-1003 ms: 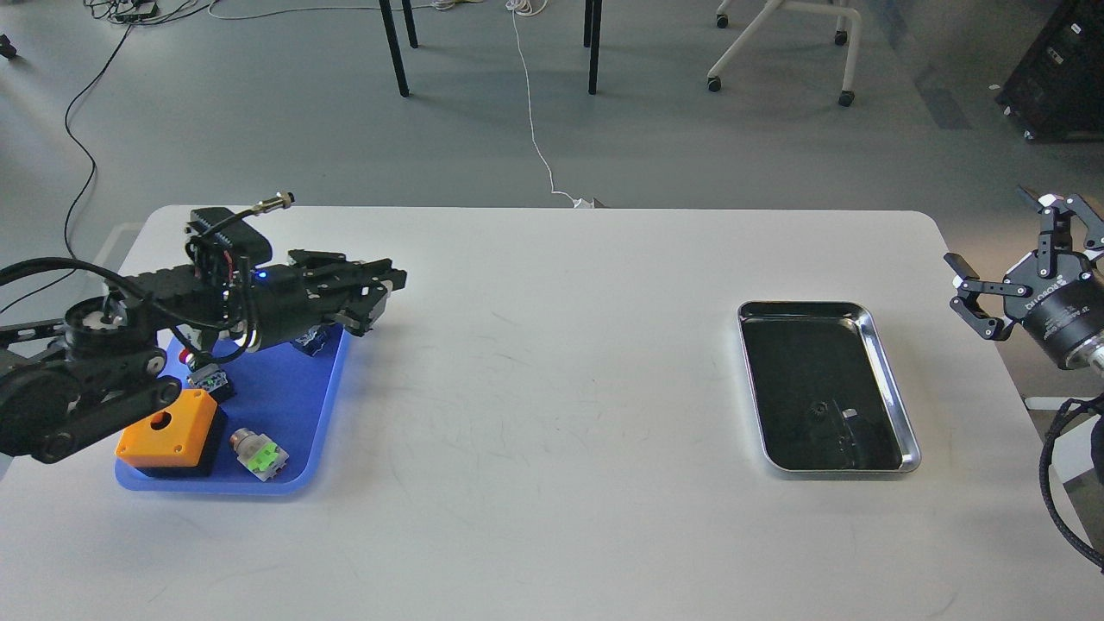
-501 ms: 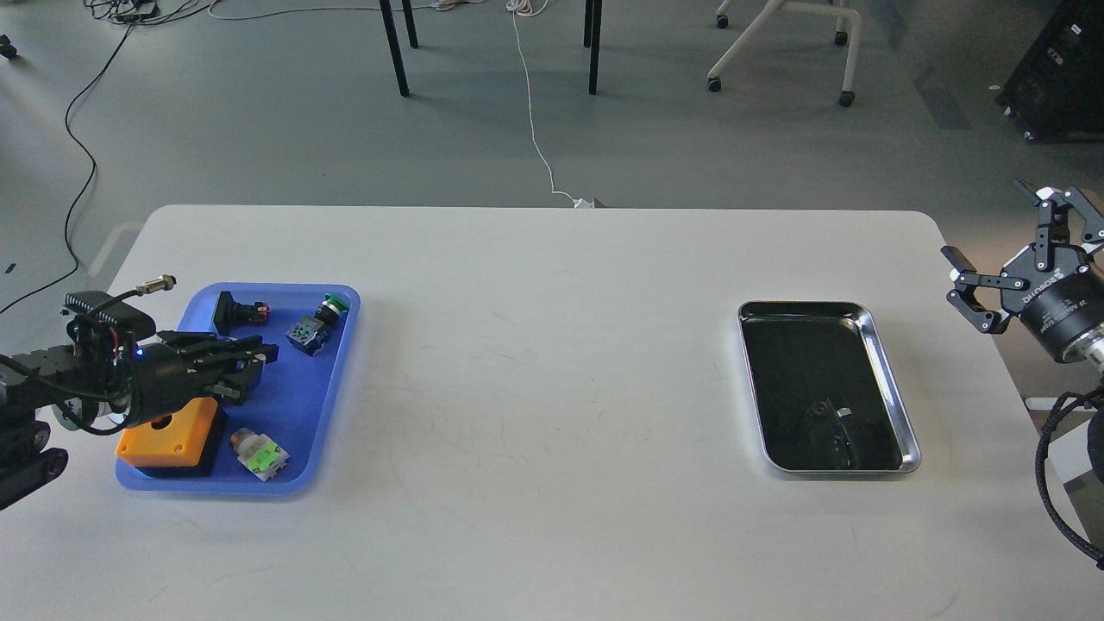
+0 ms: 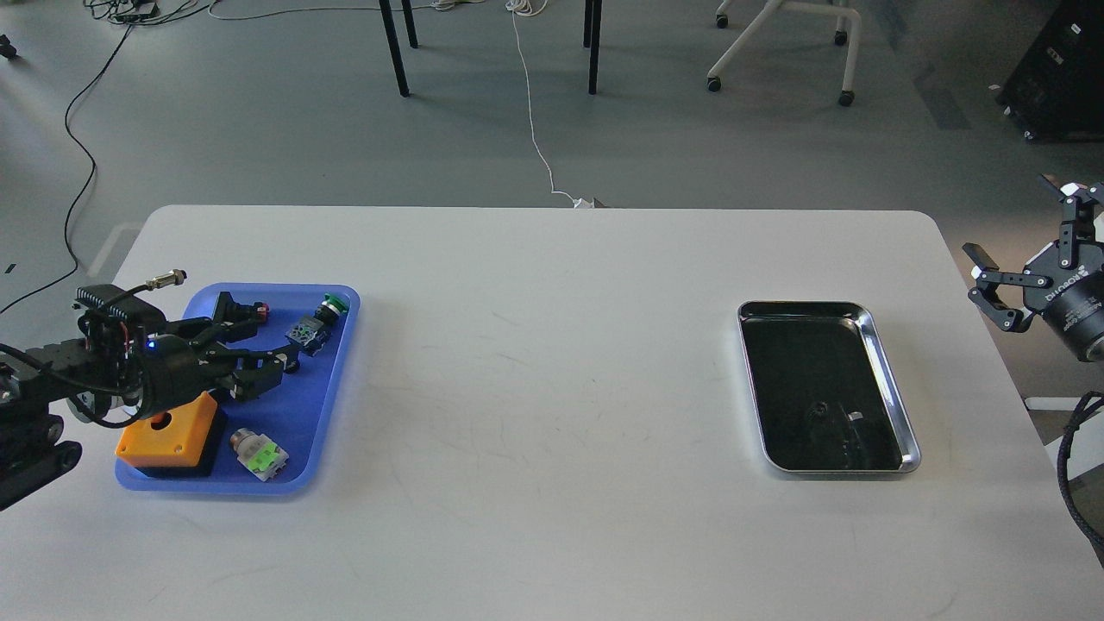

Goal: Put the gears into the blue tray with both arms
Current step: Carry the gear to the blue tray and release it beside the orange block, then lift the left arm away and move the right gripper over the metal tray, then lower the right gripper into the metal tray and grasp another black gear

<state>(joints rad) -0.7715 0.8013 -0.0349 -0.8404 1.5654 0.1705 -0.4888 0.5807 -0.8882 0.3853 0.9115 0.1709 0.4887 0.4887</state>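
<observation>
Nearest on the white table [image 3: 535,517], at the left, lies the blue tray [image 3: 332,405], and in its near part sit an orange box [image 3: 168,435] with a round hole in its top and a small switch with a green and white end [image 3: 257,454]; on the right, well apart from it, lies the steel tray [image 3: 901,405] with its dark bottom, and near its front end a small dark gear [image 3: 819,410] is dimly seen beside a little bright piece, though the reflections there keep me from telling more; back at the left, the left gripper [image 3: 263,349] hangs over the middle of the blue tray, its two fingers spread wide apart with nothing between them, one pointing toward the tray's far edge and the other lower, toward its right side; just past those fingers, in the far part of the blue tray, lie a black switch with a red tip [image 3: 237,309] and a green-capped switch [image 3: 321,321] on a blue base; at the far right, beyond the table's edge and off the steel tray, the right gripper [image 3: 1031,246] is held in the air, its fingers also spread wide and holding nothing.
</observation>
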